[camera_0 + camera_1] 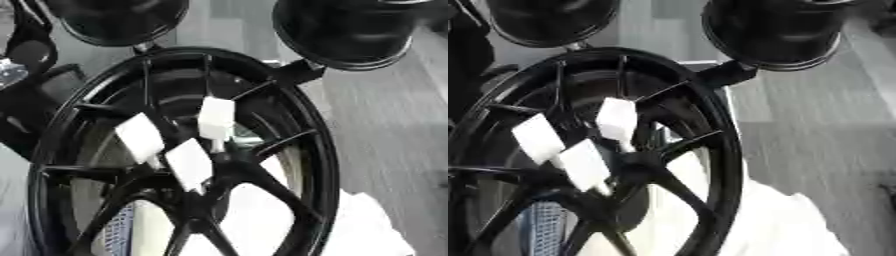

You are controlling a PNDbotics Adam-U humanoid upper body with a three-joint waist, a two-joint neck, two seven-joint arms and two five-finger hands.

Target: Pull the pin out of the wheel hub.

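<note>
Grey floor (385, 125) is seen behind the black spoked metal wheel hub (262, 186). Three white rectangular pins (215, 118) sit at its centre. Neither hand is shown, so grip state cannot be told. One pin should be pinched and drawn straight outward.

Background's mostly a grey floor (385, 115) with a streaky, brushed look, running off to the right and up the far side. Two big round black shapes sit along its far edge, one at the upper left (118, 20) and a larger one at the upper right (776, 30), with a paler strip of floor between them. A white sheet (789, 225) lies at the near right. Lighting is even and soft.
</note>
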